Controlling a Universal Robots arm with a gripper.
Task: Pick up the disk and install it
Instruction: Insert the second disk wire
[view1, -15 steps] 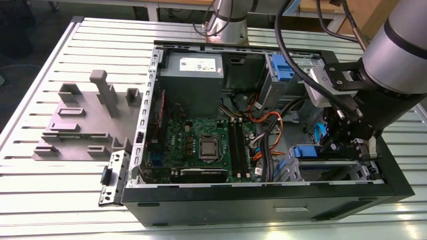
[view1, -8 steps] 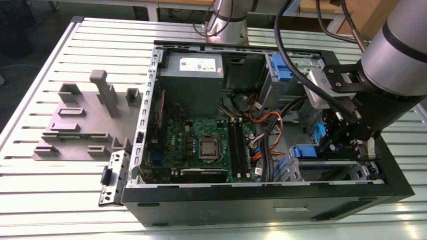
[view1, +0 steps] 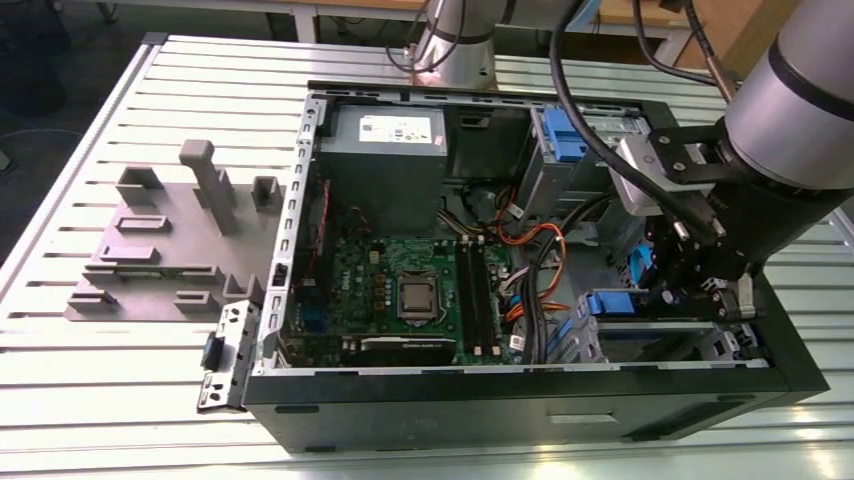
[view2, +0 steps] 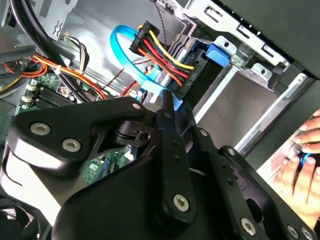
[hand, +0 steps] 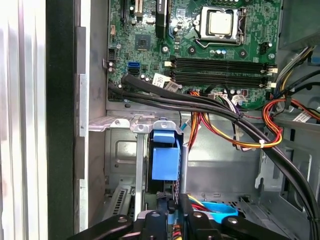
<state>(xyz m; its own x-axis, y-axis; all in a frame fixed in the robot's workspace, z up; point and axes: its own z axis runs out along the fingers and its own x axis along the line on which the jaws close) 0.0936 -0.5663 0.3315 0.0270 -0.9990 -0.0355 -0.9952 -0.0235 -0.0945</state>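
Disk (hand: 165, 157): only the blue carrier frame end shows, standing on edge between the metal rails of the drive bay (hand: 120, 122). I'd call it slotted in, though I can't see the silver body or the label.
Spot in the PC: bottom corner bay of the open case (view1: 534, 400), on the exterior view's right, beside the motherboard (view1: 400, 290).
Gripper (hand: 171, 202): right at the disk's blue end, down inside the case. Fingertips look slightly apart. Can't tell if they're nipping the frame or just pressed against it.
Progress: my guess is the pickup is done and the install is at or near the seated stage. Whether it's fully home, no idea.
First wrist view: looks straight down the slot, with black cables (hand: 200, 102) crossing above the bay.
Second wrist view: shows the cable plug bundle (view2: 160, 42) and a person's hand (view2: 300, 162) at the case edge.
Exterior view: shows the arm (view1: 801, 110) reaching in, plus a grey fixture (view1: 174, 240) on the table (view1: 80, 400), right beside the case.
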